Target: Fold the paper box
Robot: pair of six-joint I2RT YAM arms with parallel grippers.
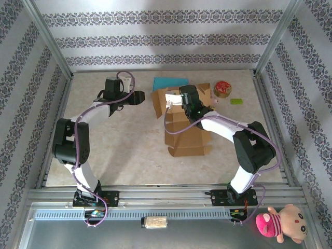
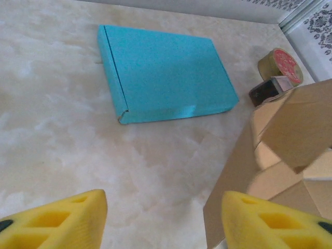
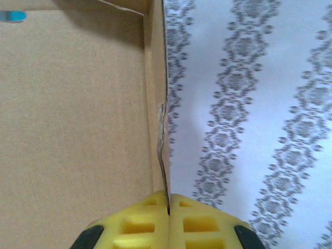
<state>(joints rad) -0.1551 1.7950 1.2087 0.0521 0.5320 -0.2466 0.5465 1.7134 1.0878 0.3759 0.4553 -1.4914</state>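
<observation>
Cardboard paper box [image 1: 187,132] sits mid worktop [image 1: 124,150], long axis near-to-far. Right claw [image 3: 167,203] is clamped on 1 wall edge; left claw [image 2: 163,215], jaws apart and empty, hovers just left of it.

A: Entry one, left arm [image 1: 78,140]?
B: White link shells and black joint housings are recorded. A purple left cable [image 1: 77,150] is strung behind the left gripper [image 2: 163,207] down to a black base [image 1: 96,198].
A: Its pads [image 2: 67,218]?
B: Yellow foam is listed, with moulded rectangular recesses and black patches at the outer corners.
A: Entry two, right arm [image 1: 228,127]?
B: The same white-and-black build is noted. A purple right cable [image 1: 179,133] is looped behind the right gripper [image 3: 168,199], and matching yellow recessed foam is entered.
</observation>
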